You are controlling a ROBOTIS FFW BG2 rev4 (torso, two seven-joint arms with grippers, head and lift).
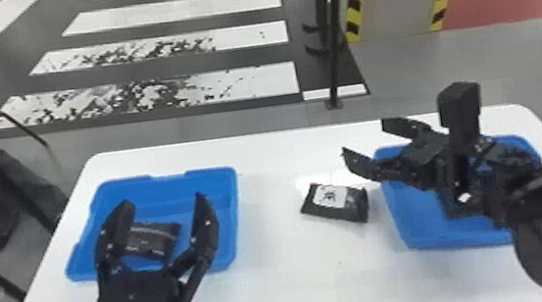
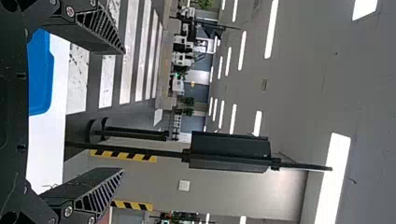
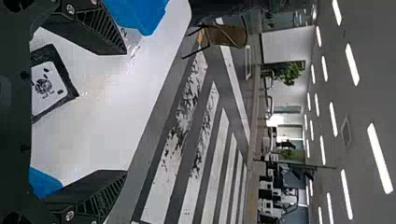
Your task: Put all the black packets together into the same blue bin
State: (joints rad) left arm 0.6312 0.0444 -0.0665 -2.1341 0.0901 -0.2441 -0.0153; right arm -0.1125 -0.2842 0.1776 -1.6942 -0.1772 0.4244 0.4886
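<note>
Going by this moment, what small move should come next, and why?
Probably the right gripper should ease toward the loose black packet, fingers apart, to grasp it. It lies on the white table, nearer this open gripper than the left gripper, while another black packet lies in the left blue bin.
</note>
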